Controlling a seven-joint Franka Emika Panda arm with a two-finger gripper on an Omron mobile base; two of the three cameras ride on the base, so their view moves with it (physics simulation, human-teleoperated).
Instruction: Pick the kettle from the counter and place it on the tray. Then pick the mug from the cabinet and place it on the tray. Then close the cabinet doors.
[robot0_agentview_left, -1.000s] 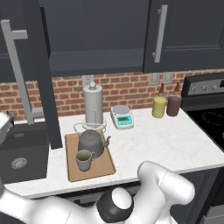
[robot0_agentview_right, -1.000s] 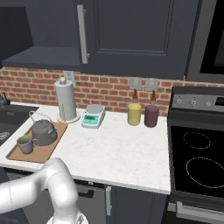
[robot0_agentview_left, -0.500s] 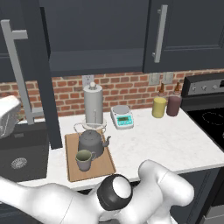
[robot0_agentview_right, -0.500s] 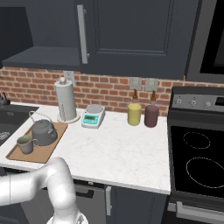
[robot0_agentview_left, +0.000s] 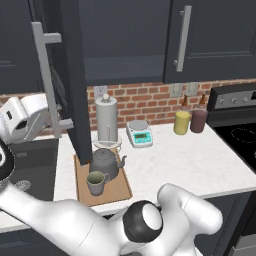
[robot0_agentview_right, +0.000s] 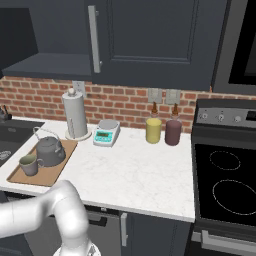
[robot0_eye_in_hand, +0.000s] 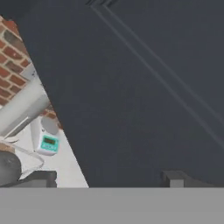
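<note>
The arm has swung right, pushing the open cabinet door (robot0_agentview_left: 75, 85) toward closed; the gripper (robot0_eye_in_hand: 109, 177), jaws wide apart, holds nothing, door at twelve o'clock

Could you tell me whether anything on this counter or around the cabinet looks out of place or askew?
Only the cabinet door on the left stands out: it hangs wide open over the tray. The kettle and mug sit upright on the tray; nothing looks spilled or damaged.
</note>
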